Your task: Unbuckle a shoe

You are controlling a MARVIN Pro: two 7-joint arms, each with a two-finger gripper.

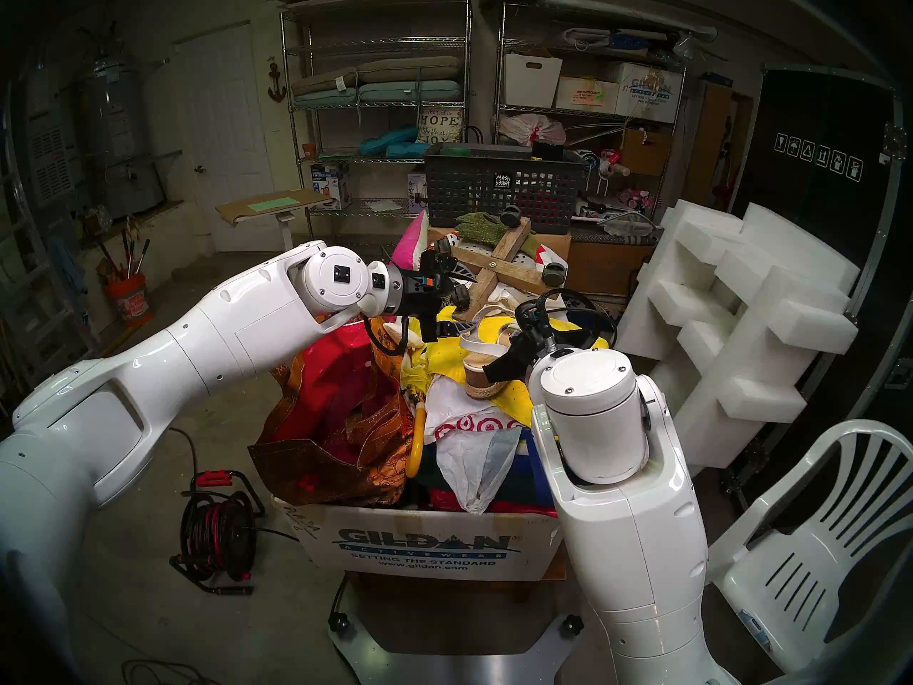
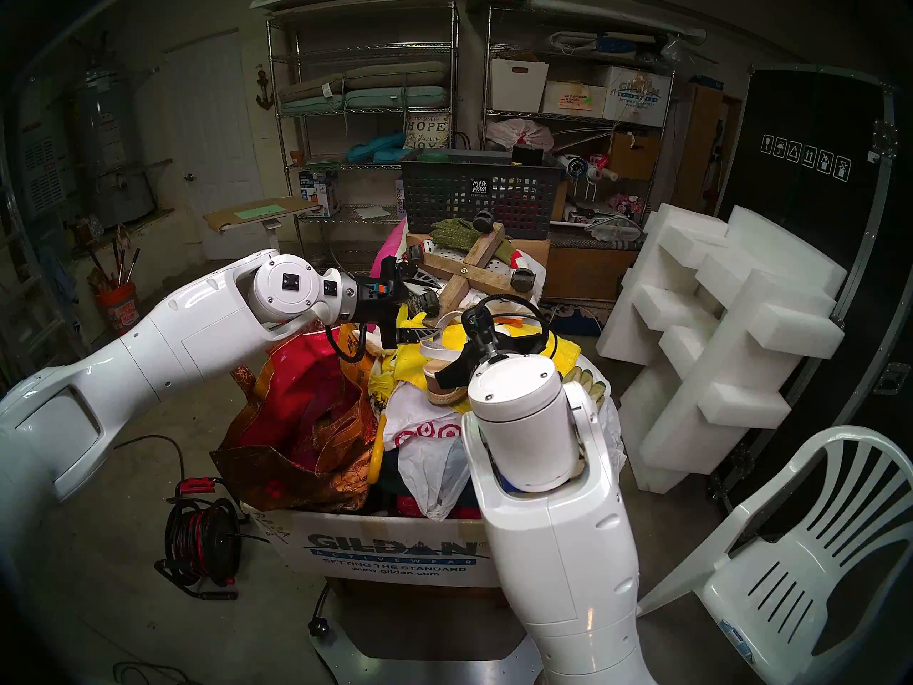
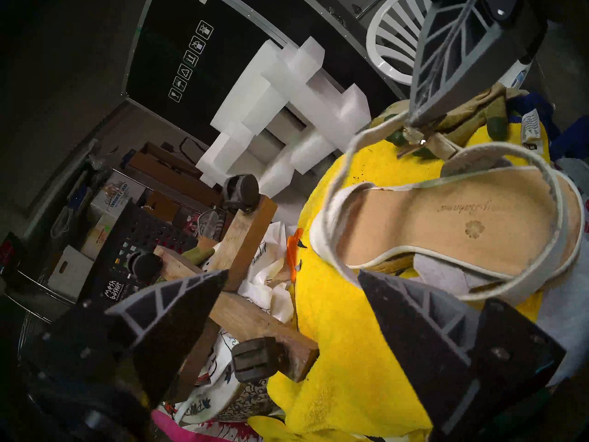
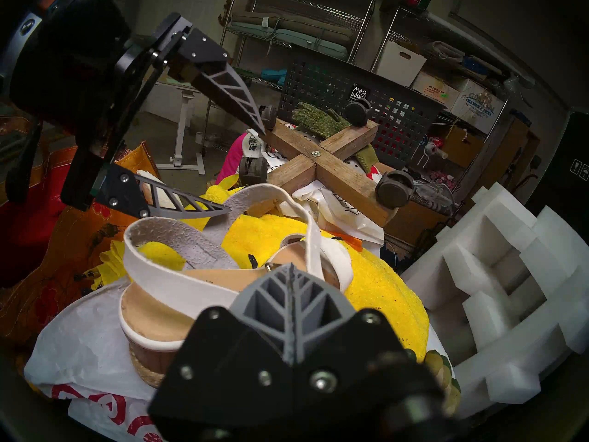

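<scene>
Partly hidden, the right end effector (image 4: pixel 291 272) pinches the sandal's (image 4: pixel 178 301) ankle strap (image 4: pixel 314 237); the left (image 4: pixel 245 170) gapes empty.

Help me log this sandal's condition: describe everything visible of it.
The wedge sandal sits upright on a white plastic bag, against a yellow towel. It has wide white straps with grey undersides, a thin white ankle strap, a cream insole with a flower stamp, a brown wedge and a jute-trimmed sole. The right gripper is shut on the thin strap beside the metal buckle. The left gripper is open, its lower finger at a wide strap.
</scene>
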